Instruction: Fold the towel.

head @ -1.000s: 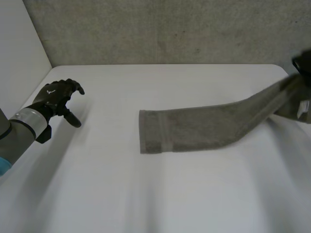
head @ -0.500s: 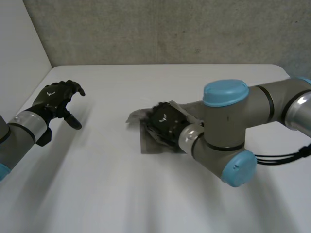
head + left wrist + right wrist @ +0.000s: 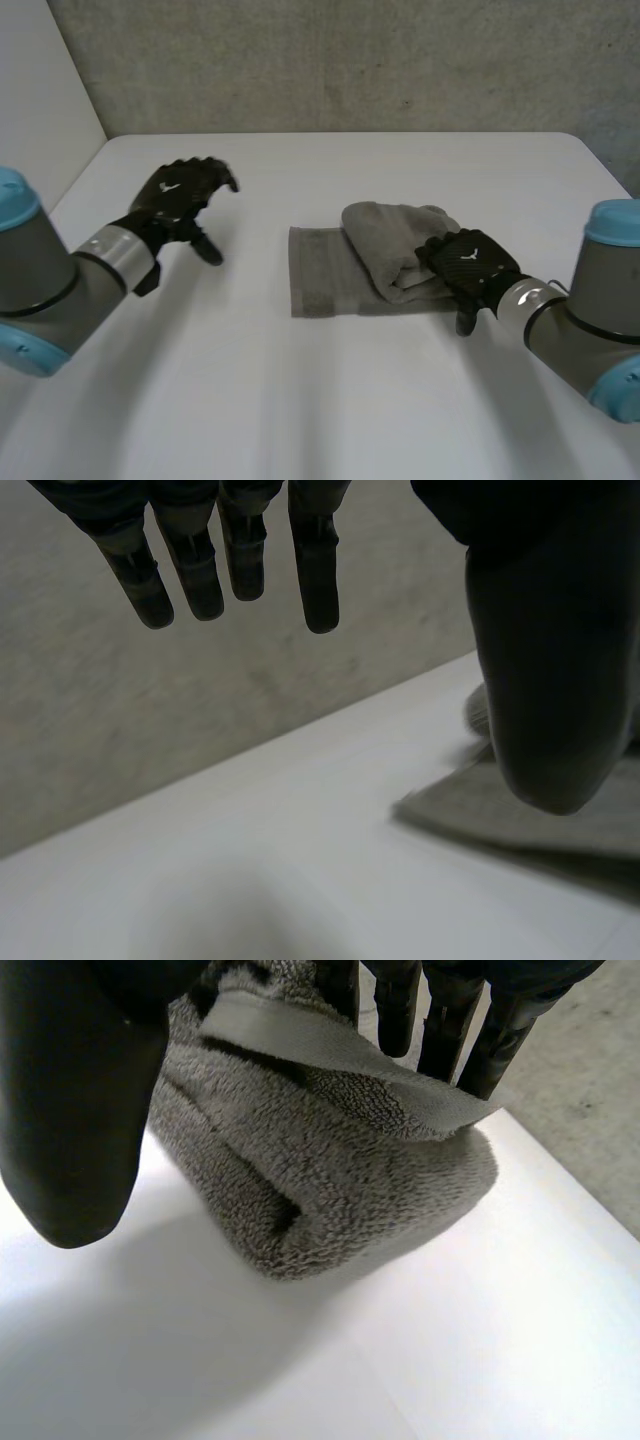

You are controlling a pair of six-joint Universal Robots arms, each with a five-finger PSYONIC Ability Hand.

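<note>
In the head view, the right end of the towel (image 3: 345, 272) was hidden under the right hand (image 3: 468, 262), and both arms were cut off at the view's edges. The towel lay near the middle of the white table (image 3: 330, 400), its left part flat and its right part folded over in a soft bulge. The right hand lay on that bulge, its thumb pointing down toward the table, apart from the cloth. The left hand (image 3: 178, 200) hovered well to the left of the towel, its fingers loosely spread and holding nothing.

In the left wrist view, the left hand's fingers (image 3: 318, 570) hung straight and apart from the thumb, which covered part of the towel (image 3: 520, 815) beyond.

In the right wrist view, a raised hem of the towel (image 3: 330, 1180) hid the fingertips. The fingers (image 3: 440, 1030) reached almost straight behind that hem, and the thumb stood clear to one side, so the hand was spread, not clamped.
</note>
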